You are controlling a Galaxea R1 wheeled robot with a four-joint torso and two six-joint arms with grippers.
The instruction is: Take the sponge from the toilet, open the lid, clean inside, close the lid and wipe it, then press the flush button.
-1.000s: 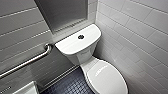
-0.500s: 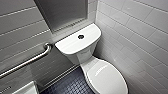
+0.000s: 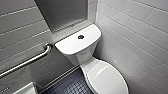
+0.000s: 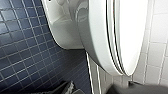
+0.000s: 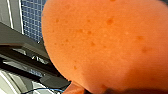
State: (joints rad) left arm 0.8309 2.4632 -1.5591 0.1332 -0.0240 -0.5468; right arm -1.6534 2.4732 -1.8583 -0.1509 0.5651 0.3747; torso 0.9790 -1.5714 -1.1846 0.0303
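We've got the sponge [image 5: 105,45] gripped in the right hand; can't tell the left hand's state. The lid [image 3: 107,77] is down, so opening looks due: lift its front edge.

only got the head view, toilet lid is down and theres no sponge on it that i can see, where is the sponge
observer: the sponge shows in the right wrist view, orange and very close to that camera.
operator: is it held
observer: yes, in the right hand. beside the sponge that view shows blue tiled floor, so it is not lying on the toilet.
operator: what does the left wrist see
observer: the toilet bowl from its outer side, low over the floor, with the lid seen edge-on, closed on the seat.
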